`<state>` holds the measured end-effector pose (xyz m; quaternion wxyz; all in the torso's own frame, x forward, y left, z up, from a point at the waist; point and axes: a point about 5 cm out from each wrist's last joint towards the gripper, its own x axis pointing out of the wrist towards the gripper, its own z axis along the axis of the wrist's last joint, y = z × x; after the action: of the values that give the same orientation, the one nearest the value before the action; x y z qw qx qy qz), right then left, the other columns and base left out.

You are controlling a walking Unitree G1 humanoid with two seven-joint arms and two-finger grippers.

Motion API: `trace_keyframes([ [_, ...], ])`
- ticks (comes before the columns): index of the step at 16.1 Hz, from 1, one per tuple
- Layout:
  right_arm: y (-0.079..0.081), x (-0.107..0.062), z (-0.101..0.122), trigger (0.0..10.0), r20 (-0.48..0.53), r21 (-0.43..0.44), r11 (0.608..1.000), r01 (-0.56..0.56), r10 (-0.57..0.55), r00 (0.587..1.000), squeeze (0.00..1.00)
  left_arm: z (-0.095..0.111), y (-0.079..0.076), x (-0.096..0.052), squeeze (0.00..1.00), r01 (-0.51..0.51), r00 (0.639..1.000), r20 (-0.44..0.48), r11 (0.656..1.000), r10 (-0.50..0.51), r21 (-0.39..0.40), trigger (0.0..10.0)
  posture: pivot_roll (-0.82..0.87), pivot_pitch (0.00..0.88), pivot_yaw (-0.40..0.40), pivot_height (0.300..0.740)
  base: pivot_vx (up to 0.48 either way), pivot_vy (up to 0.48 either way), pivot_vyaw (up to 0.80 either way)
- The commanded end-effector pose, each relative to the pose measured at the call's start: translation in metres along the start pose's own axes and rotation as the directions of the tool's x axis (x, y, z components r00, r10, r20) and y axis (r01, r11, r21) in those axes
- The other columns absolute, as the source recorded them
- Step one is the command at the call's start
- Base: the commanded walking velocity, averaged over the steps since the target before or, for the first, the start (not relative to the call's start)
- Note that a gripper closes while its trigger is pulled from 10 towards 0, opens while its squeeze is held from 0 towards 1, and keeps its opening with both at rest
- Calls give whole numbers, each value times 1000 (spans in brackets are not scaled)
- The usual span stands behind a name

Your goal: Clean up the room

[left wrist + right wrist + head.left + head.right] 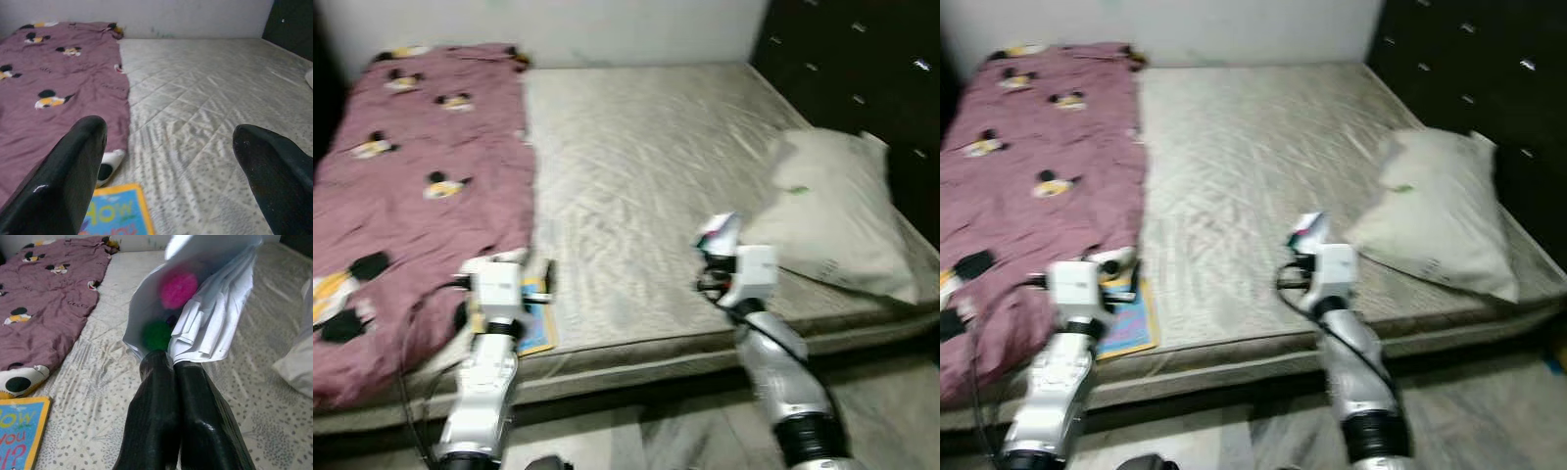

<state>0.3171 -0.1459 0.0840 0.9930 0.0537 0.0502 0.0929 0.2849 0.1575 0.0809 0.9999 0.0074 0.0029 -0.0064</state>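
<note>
A bare grey mattress (636, 176) lies before me, with a maroon cartoon-print blanket (411, 186) over its left side. A blue and yellow children's book (536, 318) rests at the front edge beside the blanket. My left gripper (171, 166) hovers open just above and behind the book (115, 215), nothing between its fingers (73, 166). My right gripper (173, 367) is shut on a white bag (205, 308) with pink and green fuzzy balls inside, held over the mattress middle (720, 235).
A white pillow (837, 211) lies on the mattress's right side against a dark tufted headboard (862, 69). A pale wall runs behind the bed. Grey floor (636, 436) shows in front of the mattress edge.
</note>
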Motion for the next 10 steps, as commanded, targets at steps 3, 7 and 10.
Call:
trace_keyframes([
  [3,8,2,0,10000,10,5,999,-31,31,999,0,-2,9,-1,0,-24,1000,-7,1000,24,12,10000,-4,91,-43,740,0,354,800],
  [7,5,-3,-10,10000,-20,7,1000,-20,20,1000,0,-6,6,-3,0,-18,1000,-21,1000,18,2,10000,-6,76,-53,740,0,353,0],
  [10,11,1,-10,10000,-24,19,999,-31,31,999,0,-6,5,-2,0,-8,1000,-23,1000,8,-6,10000,-11,74,-48,740,0,350,0],
])
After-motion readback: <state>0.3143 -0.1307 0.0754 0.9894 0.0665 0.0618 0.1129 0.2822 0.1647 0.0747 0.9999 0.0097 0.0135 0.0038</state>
